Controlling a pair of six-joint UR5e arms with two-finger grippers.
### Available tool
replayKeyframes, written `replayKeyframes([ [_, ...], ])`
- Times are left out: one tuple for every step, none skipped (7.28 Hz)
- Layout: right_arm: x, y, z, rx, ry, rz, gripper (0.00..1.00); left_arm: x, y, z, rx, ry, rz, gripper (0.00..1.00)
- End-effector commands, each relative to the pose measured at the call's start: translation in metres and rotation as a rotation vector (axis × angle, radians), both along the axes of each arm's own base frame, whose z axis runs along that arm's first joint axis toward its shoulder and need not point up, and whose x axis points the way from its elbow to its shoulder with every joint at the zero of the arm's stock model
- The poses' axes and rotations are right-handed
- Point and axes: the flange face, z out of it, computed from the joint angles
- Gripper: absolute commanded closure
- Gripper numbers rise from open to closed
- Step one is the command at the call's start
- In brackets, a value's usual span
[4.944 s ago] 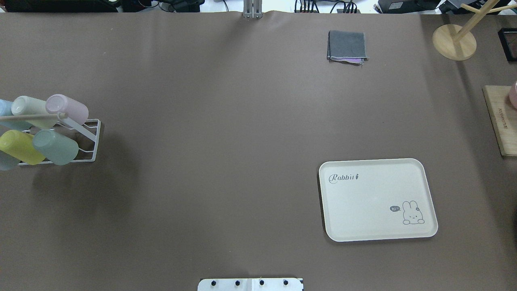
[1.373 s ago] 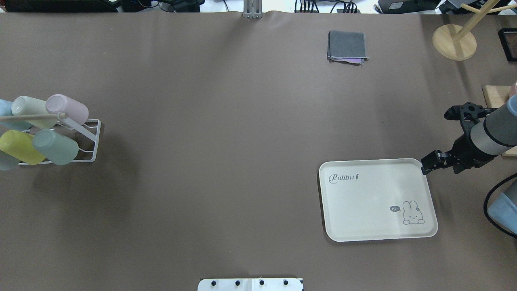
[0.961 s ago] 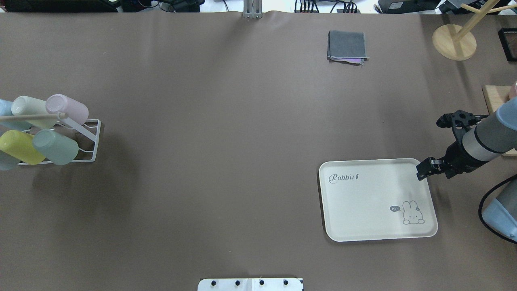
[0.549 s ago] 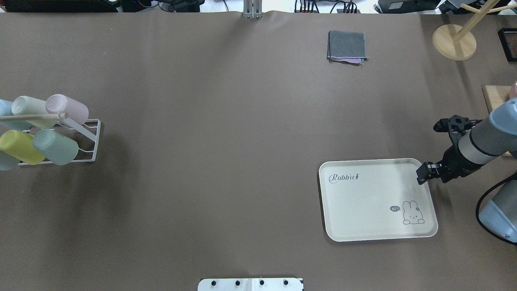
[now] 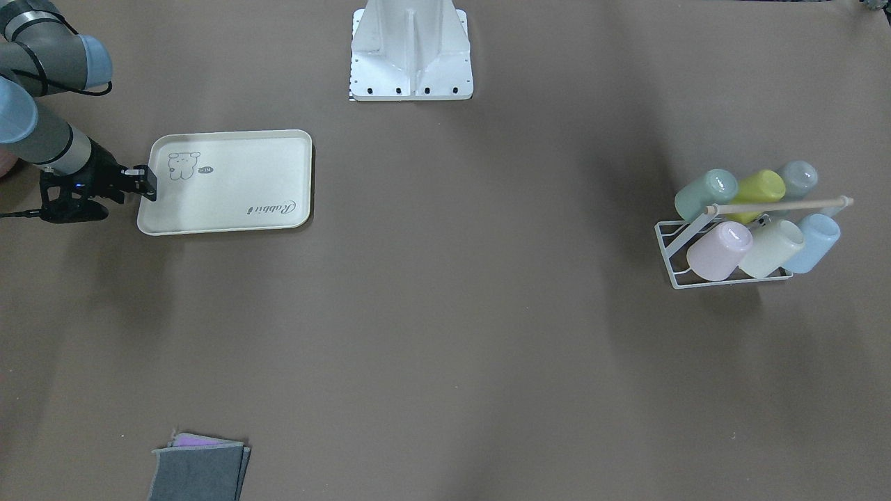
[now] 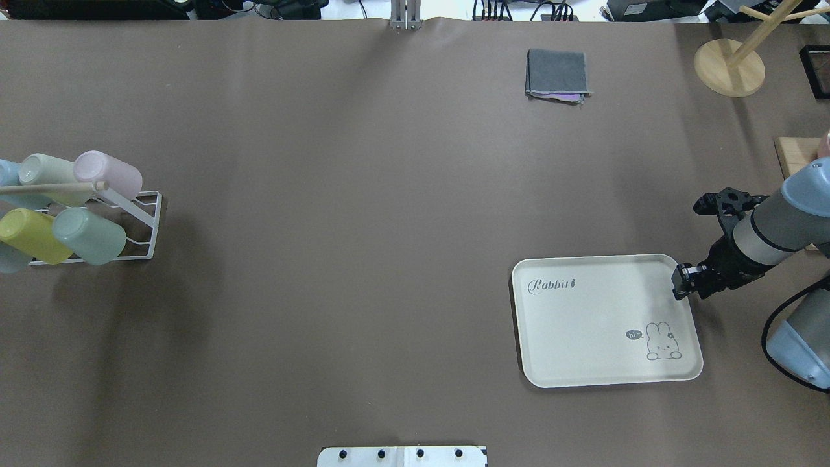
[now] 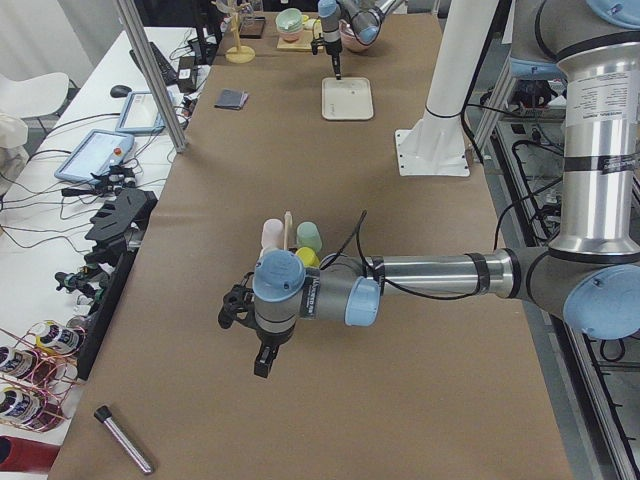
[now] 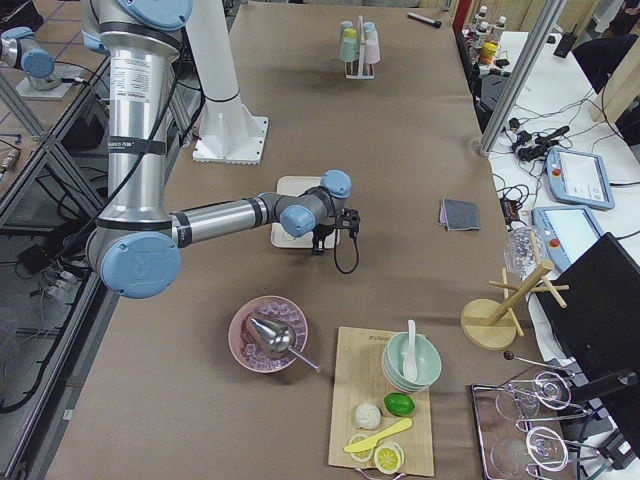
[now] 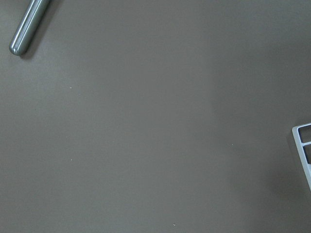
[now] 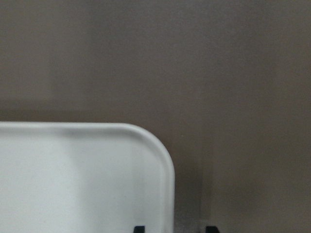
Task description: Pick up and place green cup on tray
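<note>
The green cup (image 6: 91, 235), pale mint, hangs tilted on a white wire rack (image 6: 139, 224) at the table's left edge, next to a yellow-green cup (image 6: 29, 235). It also shows in the front view (image 5: 704, 193). The cream tray (image 6: 596, 324) lies on the right half of the table. My right gripper (image 6: 679, 286) is at the tray's far right corner, open, and in the right wrist view its two tips straddle the tray's rim (image 10: 163, 160). My left gripper (image 7: 262, 362) shows only in the left side view, hanging over bare table beyond the rack. I cannot tell whether it is open or shut.
The rack also holds pink (image 6: 109, 172), cream-green (image 6: 48, 172) and blue cups. A folded grey cloth (image 6: 557, 74) is near the top edge, right of centre; a wooden stand (image 6: 729, 68) and a wooden board (image 6: 794, 155) are at the far right. A metal tube (image 9: 26, 26) lies under my left wrist.
My right arm has come in from the right edge. Its gripper moved left and down to the tray's far right corner. The cups and tray have not moved.
</note>
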Motion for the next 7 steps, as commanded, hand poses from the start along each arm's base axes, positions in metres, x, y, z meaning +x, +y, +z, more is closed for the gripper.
replayKeyframes([
  [-0.001,0.0,0.001,-0.008,0.0,-0.001,0.55,0.006,0.025,-0.024,0.011,0.008,-0.007,0.02],
  [-0.001,0.0,0.002,-0.008,0.0,-0.001,0.55,0.017,0.022,-0.046,0.041,0.014,0.006,0.02],
  [-0.004,0.0,0.004,-0.012,0.004,-0.003,0.55,0.039,0.022,-0.082,0.104,0.025,0.056,0.02],
  [-0.005,-0.001,0.005,-0.014,0.005,-0.003,0.56,0.066,0.032,-0.097,0.072,0.081,0.08,0.02],
  [-0.005,0.0,0.005,-0.014,0.005,-0.004,0.63,0.087,0.032,-0.11,0.047,0.11,0.084,0.02],
  [-0.005,0.0,0.005,-0.014,0.005,-0.004,0.73,0.107,0.034,-0.127,0.04,0.124,0.097,0.02],
  [-0.005,0.0,0.004,-0.017,0.005,-0.003,0.81,0.133,0.039,-0.15,0.011,0.147,0.098,0.02],
])
